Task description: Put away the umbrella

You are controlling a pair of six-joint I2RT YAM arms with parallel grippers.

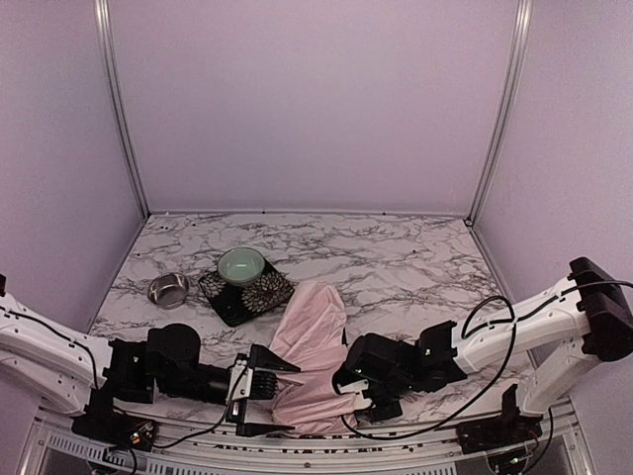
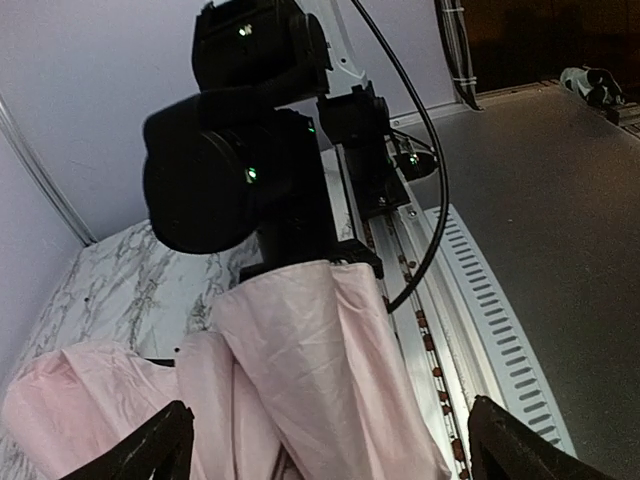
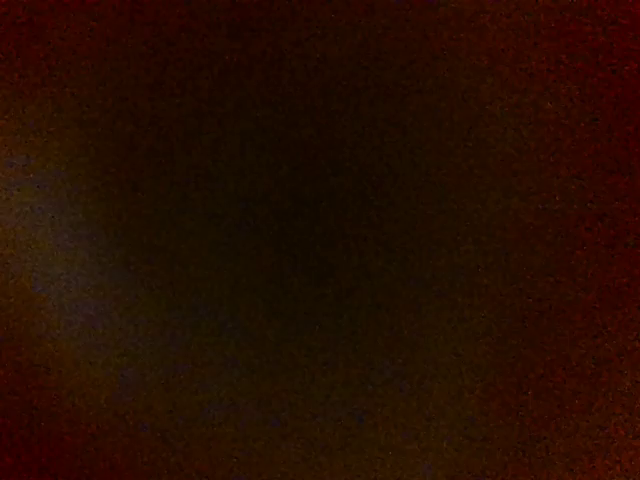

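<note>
The umbrella [image 1: 313, 348] is a slack, creased bundle of pale pink fabric, lying flat with its cloth gathered in loose, soft folds. Its rounded far end sits just beside the right corner of the dark floral mat [image 1: 259, 295]. From there it stretches nearward, away from the mat.

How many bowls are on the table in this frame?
2. A pale green bowl sits on the dark floral mat; a small metal bowl stands on the marble table left of it. The pink umbrella could hide something small.
</note>
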